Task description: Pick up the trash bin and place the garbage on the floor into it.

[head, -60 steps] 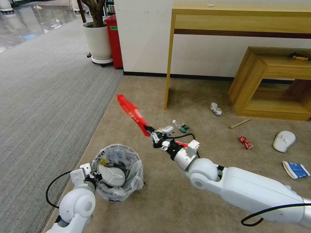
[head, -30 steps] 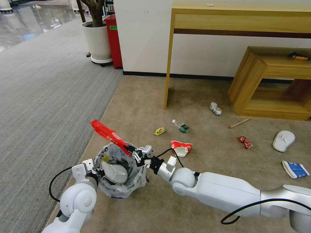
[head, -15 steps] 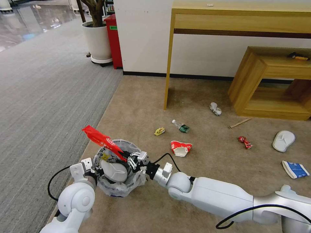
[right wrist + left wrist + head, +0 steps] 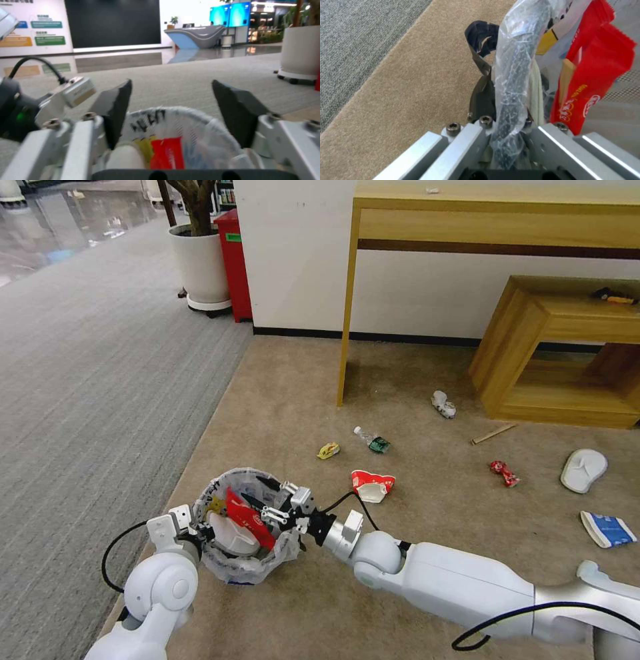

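Trash bin, small, round, bag-lined, takes our long red foil wrapper.
Left gripper pinches its rim; right gripper hangs spread above; withdrawing may snag the liner.

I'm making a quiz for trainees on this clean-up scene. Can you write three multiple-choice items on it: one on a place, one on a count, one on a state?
1. Where is the red wrapper?
A. in the trash bin
B. under the table
C. on the grey carpet

2. How many white slippers lie on the beige floor?
A. none
B. one
C. three

3. The right hand is:
A. shut on the wrapper
B. open
C. shut on a bottle

Answers: 1 A, the wrapper stands inside the bag-lined bin. 2 B, one slipper lies on the floor. 3 B, the right wrist view shows its fingers spread, nothing between.
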### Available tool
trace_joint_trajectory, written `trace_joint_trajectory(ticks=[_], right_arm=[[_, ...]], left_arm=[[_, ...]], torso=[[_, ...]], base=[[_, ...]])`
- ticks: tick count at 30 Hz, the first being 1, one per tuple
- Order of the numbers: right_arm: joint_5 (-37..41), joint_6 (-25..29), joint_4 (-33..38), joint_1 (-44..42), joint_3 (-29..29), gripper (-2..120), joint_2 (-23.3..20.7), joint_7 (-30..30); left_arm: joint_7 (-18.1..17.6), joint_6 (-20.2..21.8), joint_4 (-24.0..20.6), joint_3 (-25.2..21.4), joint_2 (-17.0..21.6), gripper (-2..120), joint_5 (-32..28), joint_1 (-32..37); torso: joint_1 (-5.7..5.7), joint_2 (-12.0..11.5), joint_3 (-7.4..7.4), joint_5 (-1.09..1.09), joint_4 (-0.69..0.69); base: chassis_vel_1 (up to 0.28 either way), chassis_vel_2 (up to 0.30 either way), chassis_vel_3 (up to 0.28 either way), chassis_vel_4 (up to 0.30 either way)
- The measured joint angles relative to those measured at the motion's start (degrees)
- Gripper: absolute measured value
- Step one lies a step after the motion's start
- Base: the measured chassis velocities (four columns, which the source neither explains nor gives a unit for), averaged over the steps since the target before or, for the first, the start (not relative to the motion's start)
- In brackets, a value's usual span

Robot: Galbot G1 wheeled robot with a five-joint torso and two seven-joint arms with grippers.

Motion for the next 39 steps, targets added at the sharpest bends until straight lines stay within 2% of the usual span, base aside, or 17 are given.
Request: trace_joint_trajectory(ticks=[1, 5, 6, 9, 18, 22, 23, 26, 29, 34, 37, 39], right_arm=[[0.0, 0.0, 0.0, 0.0, 0.0, 68, 0.0, 0.0], [1.47, -1.51, 1.56, 0.11, 4.35, 86, -1.42, 2.74], [1.47, -1.51, 1.56, 0.11, 4.35, 86, -1.42, 2.74], [4.99, -4.98, 3.71, 0.17, 9.61, 98, -4.0, 6.81], [6.53, -8.38, 5.58, -4.35, 18.12, 100, -10.89, 10.59], [5.55, -10.33, 5.06, -10.72, 25.58, 100, -14.82, 12.66], [5.55, -10.33, 5.06, -10.72, 25.58, 100, -14.82, 12.66], [4.02, -12.15, 2.97, -16.22, 30.41, 100, -16.51, 15.68], [2.56, -12.61, 1.82, -18.35, 32.07, 100, -16.87, 16.51], [-0.78, -14.48, -0.59, -23.34, 34.49, 100, -18.44, 18.76], [-1.72, -14.91, -2.7, -24.34, 34.3, 100, -18.6, 18.89], [-2.69, -14.9, -7.17, -23.44, 32.19, 100, -17.77, 17.77]], left_arm=[[0.0, 0.0, 0.0, 0.0, 0.0, 0, 0.0, 0.0], [0.03, -0.07, 0.33, -0.09, 0.16, 0, 0.08, 0.43], [0.03, -0.07, 0.33, -0.09, 0.16, 0, 0.08, 0.43], [0.17, -0.14, 0.68, -0.18, 0.24, 0, 0.27, 0.49], [0.43, -0.3, 0.97, 0.12, 0.36, 0, 0.63, 0.29], [0.44, -0.3, 0.44, 0.16, 0.48, 0, 0.43, 0.38], [0.44, -0.3, 0.44, 0.16, 0.48, 0, 0.43, 0.38], [0.49, -0.29, 0.19, 0.29, 0.51, 0, 0.47, 0.68], [0.53, -0.3, 0.07, 0.42, 0.51, 0, 0.48, 0.7], [0.56, -0.31, -0.07, 0.76, 0.36, 0, 0.59, 0.68], [0.7, -0.33, -0.22, 0.96, -0.04, 0, 0.76, 0.8], [1.05, -0.44, -0.9, 1.14, -0.51, 0, 1.4, 1.33]], torso=[[0.0, 0.0, 0.0, 0.0, 0.0], [0.0, 0.0, 0.0, 0.0, 0.01], [0.0, 0.0, 0.0, 0.0, 0.01], [0.0, 0.0, 0.0, 0.01, 0.01], [0.0, 0.01, 0.0, 0.02, 0.0], [-0.01, 0.0, -0.01, 0.0, -0.01], [-0.01, 0.0, -0.01, 0.0, -0.01], [0.0, 0.0, 0.0, 0.02, -0.02], [0.0, 0.0, -0.01, 0.01, 0.03], [-0.01, 0.01, -0.01, 0.01, -0.02], [-0.01, 0.0, 0.0, 0.01, 0.0], [-0.01, 0.0, -0.01, 0.0, -0.01]], base=[[0.0, 0.0, 0.0, 0.0], [0.0, 0.0, 0.0, 0.0], [0.0, 0.0, 0.0, 0.0], [0.0, 0.0, 0.0, 0.0], [0.0, 0.0, 0.0, 0.0], [0.0, 0.0, 0.0, 0.0], [0.0, 0.0, 0.0, 0.0], [0.0, 0.0, 0.0, 0.0], [0.0, 0.0, 0.0, 0.0], [0.0, 0.0, 0.0, 0.0], [0.0, 0.0, 0.0, 0.0], [0.0, 0.0, 0.0, 0.0]])
